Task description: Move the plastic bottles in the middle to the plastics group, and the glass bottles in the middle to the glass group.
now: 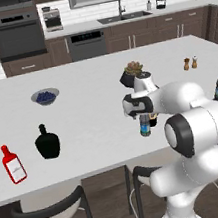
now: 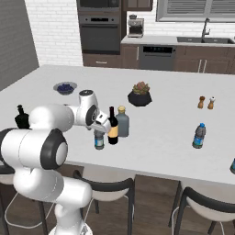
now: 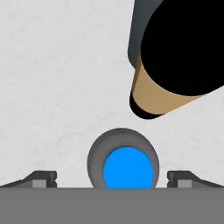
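You see the small water bottle (image 3: pixel 127 168) from straight above in the hand view, its blue cap sitting between the two fingertips of the tool (image 3: pixel 113 178). The tool's jaws stand wide apart on either side of the cap and grip nothing. In the right base view this bottle (image 2: pixel 99 139) stands near the near edge of the worktop (image 2: pixel 156 137), just left of the wine bottle (image 2: pixel 112 126) with the tan label, and the grey bottle (image 2: pixel 122 122) with the gold cap stands just right of the wine bottle. In the left base view the arm covers most of this cluster; you can make out the water bottle's lower part (image 1: pixel 144 125) below the wrist.

To the right, well apart, a second water bottle (image 2: pixel 198 136) stands alone. Far to the left, the black flask (image 1: pixel 47 141) and the red bottle (image 1: pixel 12 164) stand near each other by the near edge.

Farther back you find a bowl of blueberries (image 1: pixel 45 96), a potted succulent (image 2: pixel 140 93) and two small shakers (image 2: pixel 206 102).
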Controlling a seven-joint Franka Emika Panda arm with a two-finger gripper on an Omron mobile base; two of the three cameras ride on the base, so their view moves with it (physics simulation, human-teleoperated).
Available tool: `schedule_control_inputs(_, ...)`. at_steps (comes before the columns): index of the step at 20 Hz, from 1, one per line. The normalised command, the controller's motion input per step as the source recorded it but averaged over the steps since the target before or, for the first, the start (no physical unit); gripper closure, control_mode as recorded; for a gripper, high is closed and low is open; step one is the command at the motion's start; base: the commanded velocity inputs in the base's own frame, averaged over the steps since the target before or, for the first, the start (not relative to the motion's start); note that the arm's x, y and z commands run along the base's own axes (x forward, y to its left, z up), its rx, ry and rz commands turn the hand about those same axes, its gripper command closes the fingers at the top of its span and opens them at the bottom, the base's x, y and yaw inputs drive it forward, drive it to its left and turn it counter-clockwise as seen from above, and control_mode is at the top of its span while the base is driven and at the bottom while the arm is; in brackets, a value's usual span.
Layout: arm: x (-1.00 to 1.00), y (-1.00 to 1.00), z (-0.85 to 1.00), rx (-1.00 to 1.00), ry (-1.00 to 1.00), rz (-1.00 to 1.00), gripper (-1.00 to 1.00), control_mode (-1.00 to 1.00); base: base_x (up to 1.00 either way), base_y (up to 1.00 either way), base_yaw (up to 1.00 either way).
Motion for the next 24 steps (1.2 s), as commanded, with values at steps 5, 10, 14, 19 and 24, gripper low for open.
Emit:
schedule_control_inputs(5, 0.00, 0.00, -0.06, 0.00, 0.00, 0.00, -1.00, -1.00, 0.00, 0.00, 0.00)
schedule_control_inputs(10, 0.00, 0.00, 0.00, 0.00, -0.02, 0.00, -1.00, -1.00, 0.00, 0.00, 0.00)
schedule_control_inputs(14, 0.00, 0.00, 0.00, 0.00, -0.04, 0.00, -1.00, -1.00, 0.00, 0.00, 0.00)
schedule_control_inputs(19, 0.00, -0.04, -0.06, 0.00, -0.02, 0.00, -1.00, -1.00, 0.00, 0.00, 0.00)
schedule_control_inputs(24, 0.00, 0.00, -0.05, 0.00, 0.00, 0.00, 1.00, -1.00, 0.00, 0.00, 0.00)
